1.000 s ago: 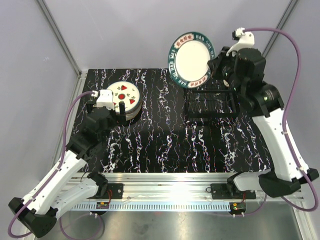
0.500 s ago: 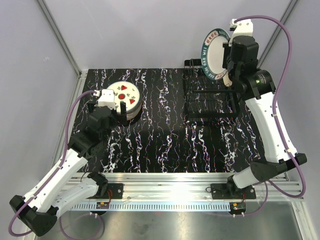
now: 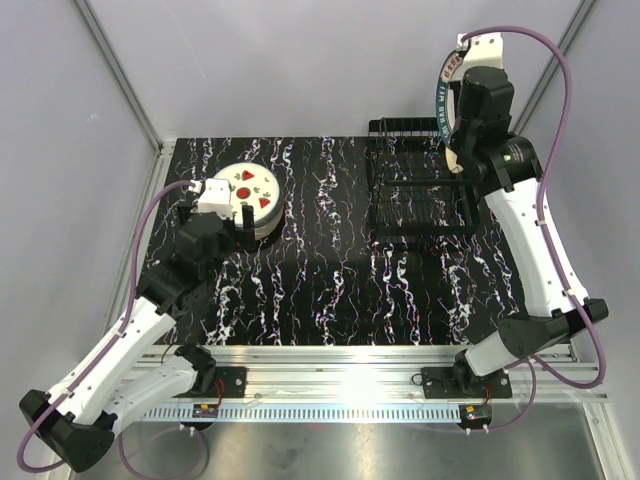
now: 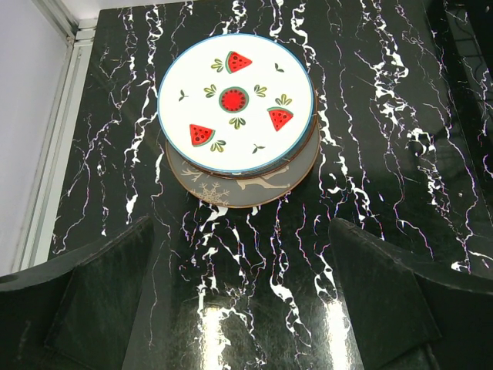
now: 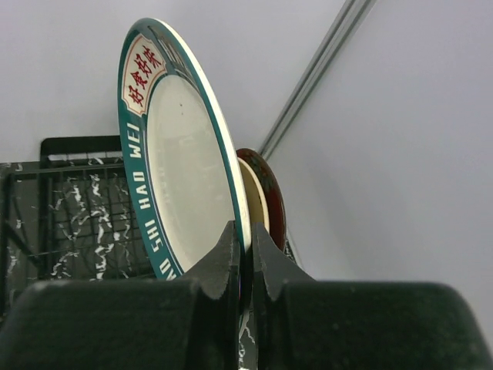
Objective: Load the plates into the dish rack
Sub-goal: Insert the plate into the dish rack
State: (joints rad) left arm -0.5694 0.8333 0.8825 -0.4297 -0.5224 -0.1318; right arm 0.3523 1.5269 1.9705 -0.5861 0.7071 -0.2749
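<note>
- Grey walls (image 3: 250, 60) enclose a black table (image 3: 320, 280) with white marble veining.
- Dish rack (image 3: 420, 195): black wire, at the far right of the table, prongs upright. It also shows in the right wrist view (image 5: 77, 208).
- Right gripper (image 5: 245, 250): fingers nearly together, pinching the lower rim of the teal-rimmed plate (image 5: 185, 177). From above it sits high over the rack's far right end (image 3: 455, 150).
- Teal-rimmed plate: cream centre, red characters and white lettering on the rim. Held on edge, close to upright and in the air; seen edge-on from above (image 3: 440, 90).
- Cream plate (image 5: 256, 200) and dark red plate (image 5: 273, 193): on edge just behind the held plate, at the rack's right end. Whether the held plate touches the cream one cannot be told.
- Stack of plates (image 3: 248, 190): flat on the table at the far left, well apart from the rack.
- Watermelon plate (image 4: 235, 100): top of the stack, white with a blue rim and red slices.
- Brown plate (image 4: 254, 189): directly beneath, pale deer pattern, its near edge showing.
- Left gripper (image 4: 239, 223): fingers spread wide, nothing between them, above the table just on the near side of the stack.
</note>
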